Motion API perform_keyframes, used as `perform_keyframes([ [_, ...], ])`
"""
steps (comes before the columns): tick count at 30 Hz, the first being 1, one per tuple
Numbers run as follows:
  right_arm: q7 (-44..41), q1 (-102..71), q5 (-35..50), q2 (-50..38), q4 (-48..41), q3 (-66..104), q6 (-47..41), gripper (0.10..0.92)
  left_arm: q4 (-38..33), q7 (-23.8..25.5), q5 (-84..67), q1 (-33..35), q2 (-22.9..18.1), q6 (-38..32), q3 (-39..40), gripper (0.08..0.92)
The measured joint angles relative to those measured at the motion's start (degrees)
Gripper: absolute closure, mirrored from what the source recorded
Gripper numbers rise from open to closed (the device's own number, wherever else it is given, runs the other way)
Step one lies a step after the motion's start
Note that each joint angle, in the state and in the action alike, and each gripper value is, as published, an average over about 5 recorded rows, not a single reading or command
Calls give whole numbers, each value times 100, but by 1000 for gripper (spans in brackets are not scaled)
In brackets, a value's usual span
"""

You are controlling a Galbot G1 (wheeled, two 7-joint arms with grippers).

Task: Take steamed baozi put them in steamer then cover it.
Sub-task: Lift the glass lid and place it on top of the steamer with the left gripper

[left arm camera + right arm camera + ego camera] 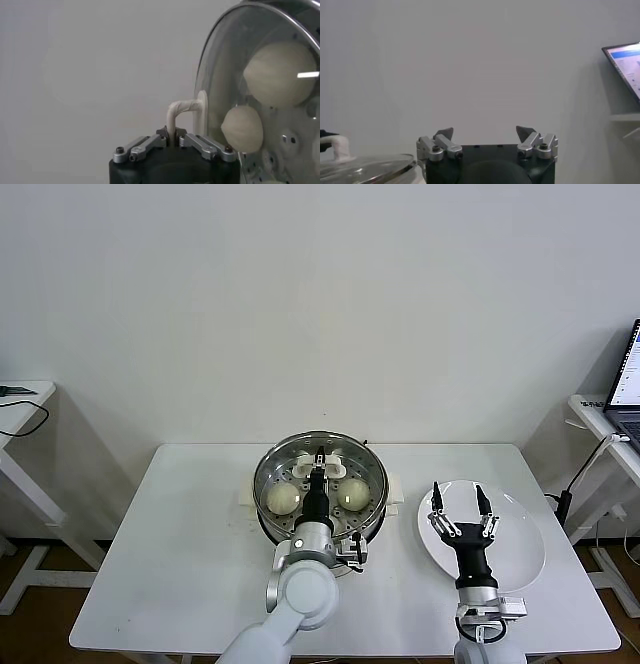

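The steamer (259,492) stands at the middle of the white table. The glass cover (345,452) lies level over its rim; whether it rests there or hangs just above I cannot tell. My left gripper (320,467) is shut on the cover's cream handle (176,111), its jaws pinching the handle's bar in the left wrist view (171,134). Two steamed baozi (284,498) (354,493) show through the glass, and they are also large in the left wrist view (280,75) (242,128). My right gripper (460,509) hangs open over a white plate, holding nothing (485,132).
The flat white plate (520,549) lies to the right of the steamer, bare. A laptop (626,379) sits on a side table at the far right, and another side table (20,414) stands at the far left. The cover's edge (365,167) shows beside my right gripper.
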Motion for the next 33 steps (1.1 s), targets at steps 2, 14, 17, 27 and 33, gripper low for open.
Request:
perform_keyframes([
  [2, -2, 5, 0, 0, -14, -2, 2, 203, 4, -7, 7, 5, -9, -3, -3, 812],
  [14, -9, 34, -19, 6, -88, -15, 7, 203, 41, -48, 40, 28, -103, -35, -3, 812],
  [17, -9, 46, -20, 3, -111, -15, 9, 203, 41, -50, 46, 47, -121, -37, 3, 812],
  [27, -12, 97, -25, -1, -166, -33, 12, 203, 74, -84, 74, 109, -158, -66, -32, 812],
  [33, -15, 114, -29, -3, -193, -46, 15, 203, 115, -104, 83, 97, -165, -101, -81, 812],
])
